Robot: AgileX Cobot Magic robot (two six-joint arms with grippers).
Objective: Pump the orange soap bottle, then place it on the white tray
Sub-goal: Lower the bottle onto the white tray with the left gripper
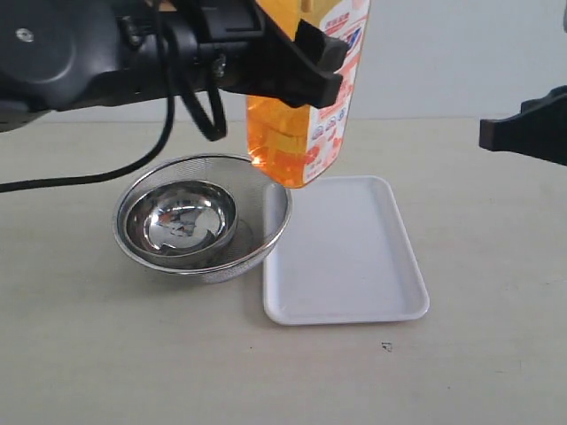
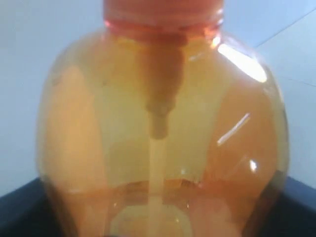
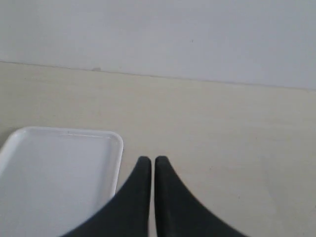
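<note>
The orange soap bottle hung clear of the surface, long axis near upright, its base over the spot where the steel strainer sat beside the white tray at its far left corner. Your left end effector had it clamped across the upper body, jaws spread wide on it. The tray lay below and right of the base: a short shift, then straight down, I judged. Your right end effector was pinched shut and empty, well off past the tray's right edge. The left arm was nearer.
</note>
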